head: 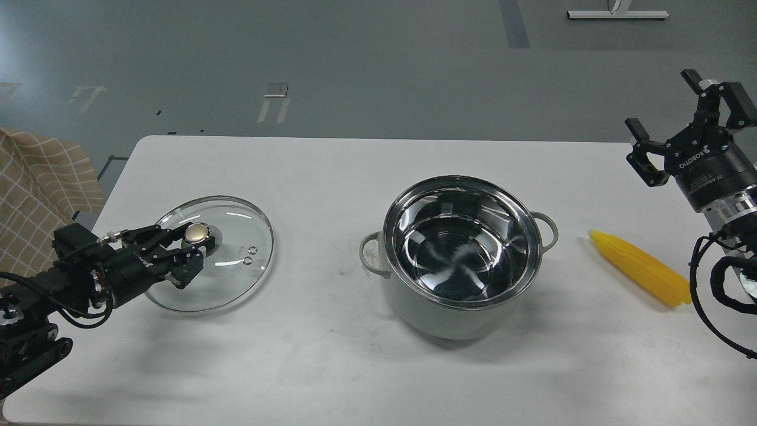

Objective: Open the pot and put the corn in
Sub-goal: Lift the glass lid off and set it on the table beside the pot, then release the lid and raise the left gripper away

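A round pale grey-green pot (461,260) with a shiny steel interior stands uncovered mid-table. Left, the left gripper (192,251) pinches the brass knob of a round glass lid (216,254) lying on the white table (331,171). Right, a bright yellow corn cob (641,267) lies beside the pot. Farther back, the right gripper (665,115) hovers wide open; it should descend and grasp the cob across its middle.

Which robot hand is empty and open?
The right gripper, raised above the corn, jaws spread, holding nothing. The left gripper is at the lid's knob.
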Tool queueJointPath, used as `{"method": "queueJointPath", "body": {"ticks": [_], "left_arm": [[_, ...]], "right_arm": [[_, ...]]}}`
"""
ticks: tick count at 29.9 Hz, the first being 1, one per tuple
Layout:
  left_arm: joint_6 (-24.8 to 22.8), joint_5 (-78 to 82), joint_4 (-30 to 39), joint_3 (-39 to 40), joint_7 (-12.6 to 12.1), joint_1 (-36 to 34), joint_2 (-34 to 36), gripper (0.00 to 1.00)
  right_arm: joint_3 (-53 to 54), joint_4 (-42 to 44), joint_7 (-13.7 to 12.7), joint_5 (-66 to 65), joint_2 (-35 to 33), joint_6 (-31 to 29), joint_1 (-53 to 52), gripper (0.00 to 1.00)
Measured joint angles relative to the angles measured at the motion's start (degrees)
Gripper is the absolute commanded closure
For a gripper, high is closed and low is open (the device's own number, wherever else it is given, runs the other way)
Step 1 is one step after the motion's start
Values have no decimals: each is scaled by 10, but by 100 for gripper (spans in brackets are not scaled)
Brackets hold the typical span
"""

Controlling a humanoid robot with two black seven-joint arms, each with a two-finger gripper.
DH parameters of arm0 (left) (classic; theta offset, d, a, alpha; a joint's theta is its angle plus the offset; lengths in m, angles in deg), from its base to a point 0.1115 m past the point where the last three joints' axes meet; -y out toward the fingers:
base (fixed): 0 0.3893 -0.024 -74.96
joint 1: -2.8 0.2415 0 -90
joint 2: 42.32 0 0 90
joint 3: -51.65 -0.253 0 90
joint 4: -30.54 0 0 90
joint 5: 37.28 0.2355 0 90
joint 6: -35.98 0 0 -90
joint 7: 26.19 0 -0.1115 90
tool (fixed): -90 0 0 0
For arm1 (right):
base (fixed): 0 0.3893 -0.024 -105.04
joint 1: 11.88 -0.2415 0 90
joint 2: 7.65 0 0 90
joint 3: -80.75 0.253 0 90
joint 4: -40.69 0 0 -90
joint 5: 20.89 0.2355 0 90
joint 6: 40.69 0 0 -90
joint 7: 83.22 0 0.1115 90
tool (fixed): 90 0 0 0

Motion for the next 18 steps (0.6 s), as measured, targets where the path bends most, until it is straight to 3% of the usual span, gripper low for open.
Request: {"method": "queueJointPath", "body": {"ticks": [7,18], "left_arm": [[0,0,-2,0,0,0,-3,38],[0,1,-2,0,0,2,-3,32]], "right_arm": [[0,0,0,0,-1,0,1,0],[0,0,0,0,-1,0,1,0]]}}
